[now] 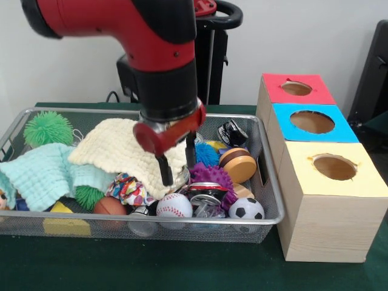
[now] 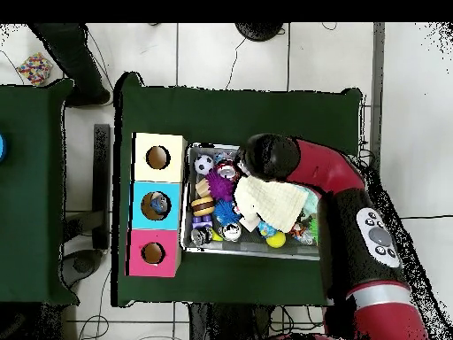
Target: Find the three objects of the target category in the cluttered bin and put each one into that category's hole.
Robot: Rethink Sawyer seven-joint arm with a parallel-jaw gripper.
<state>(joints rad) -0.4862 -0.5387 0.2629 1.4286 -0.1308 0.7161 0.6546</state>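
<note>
Fingers apart, gripper [image 1: 179, 165] hangs over the mesh bin [image 1: 270, 200], tips just above the cream cloth [image 1: 118, 151] edge and purple spiky ball [image 1: 209, 177]. Target category's unclear, so a clean pick means dropping straight onto one item. Baseball [image 1: 174, 205], soccer ball [image 1: 246, 209], wooden yo-yo [image 1: 238, 165] crowd close. Yellow hole [image 1: 334, 167], blue hole [image 1: 312, 122], red hole [image 1: 296, 88] wait beside the bin.

The gripper [image 1: 177, 163] hangs inside the bin [image 1: 270, 182], over a folded cloth [image 1: 121, 151]. In the front view, a second cloth [image 1: 42, 173] and a spiky ball [image 1: 47, 127] lie left of it. A baseball [image 1: 174, 206] sits just below it, a soccer ball [image 1: 246, 209] lower right. Three boxes with holes [image 1: 321, 176] stand right, outside the bin.
</note>
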